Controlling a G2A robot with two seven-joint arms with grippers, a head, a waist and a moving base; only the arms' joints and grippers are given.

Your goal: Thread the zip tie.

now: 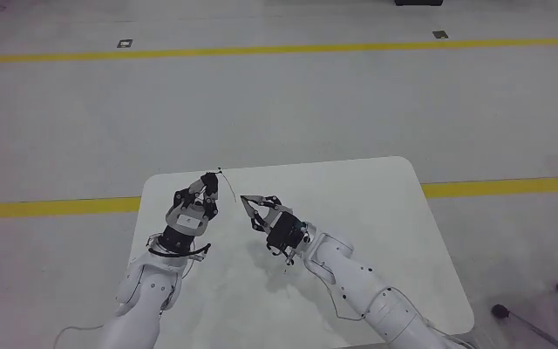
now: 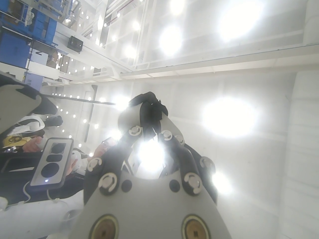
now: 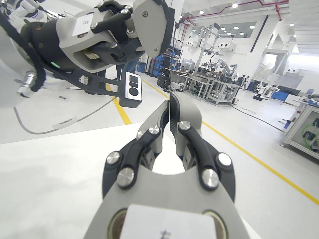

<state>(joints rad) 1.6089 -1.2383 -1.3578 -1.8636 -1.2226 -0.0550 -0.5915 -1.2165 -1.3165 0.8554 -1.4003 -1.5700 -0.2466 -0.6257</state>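
Left gripper (image 1: 208, 186) and right gripper (image 3: 169, 108) both clamped fully closed on the tie (image 1: 230, 187), strung between them above the table (image 1: 392, 227); I'd hold the head end steady in left, curl the tail round with right, square it up before pushing.

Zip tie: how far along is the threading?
Done: the thin dark zip tie is off the white table, held in the air. In hand: the right end effector is shut on its strap, and the left end effector is shut at the other end. Left: no closed loop shows, so feeding the tail through the head looks not yet done, though the head is too small to be sure.
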